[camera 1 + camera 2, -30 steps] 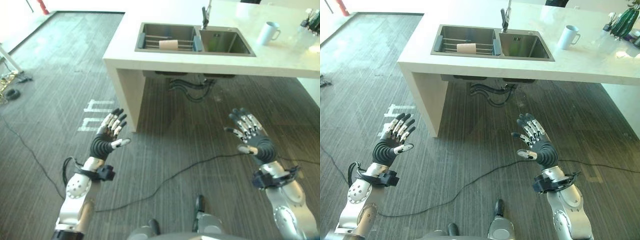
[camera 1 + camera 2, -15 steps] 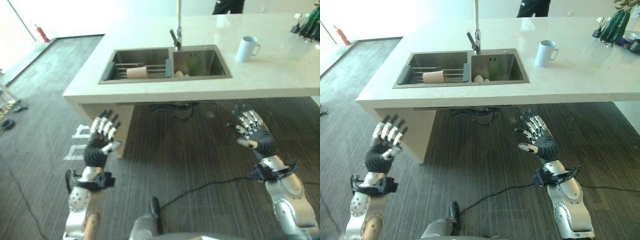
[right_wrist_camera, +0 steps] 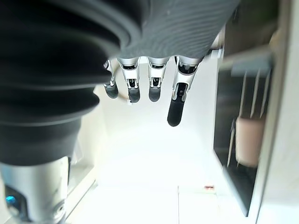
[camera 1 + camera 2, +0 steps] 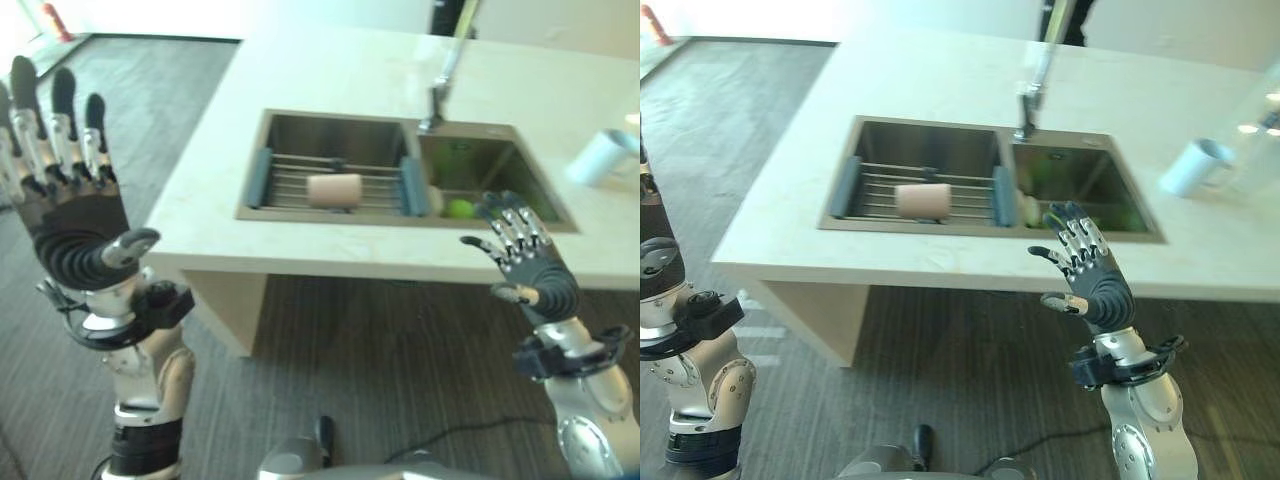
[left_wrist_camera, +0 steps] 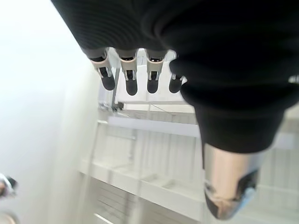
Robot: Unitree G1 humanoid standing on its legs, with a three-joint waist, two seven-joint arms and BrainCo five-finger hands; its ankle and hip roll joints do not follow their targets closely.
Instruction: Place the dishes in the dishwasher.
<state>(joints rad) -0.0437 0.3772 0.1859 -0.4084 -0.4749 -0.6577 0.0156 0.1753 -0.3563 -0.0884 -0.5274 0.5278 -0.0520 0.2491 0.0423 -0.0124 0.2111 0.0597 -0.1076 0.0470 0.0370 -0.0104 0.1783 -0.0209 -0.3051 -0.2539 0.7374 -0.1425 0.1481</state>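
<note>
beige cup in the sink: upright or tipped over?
Tipped. The beige cup lies on its side across the wire rack in the sink's left basin, its long side horizontal. Neither hand touches it.

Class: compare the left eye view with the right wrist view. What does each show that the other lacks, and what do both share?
Left eye view alone: the raised, open left hand and a pale mug on the counter. Right wrist view alone: the faucet's curved top end. Both: the open right hand and the beige cup on the sink rack.
</note>
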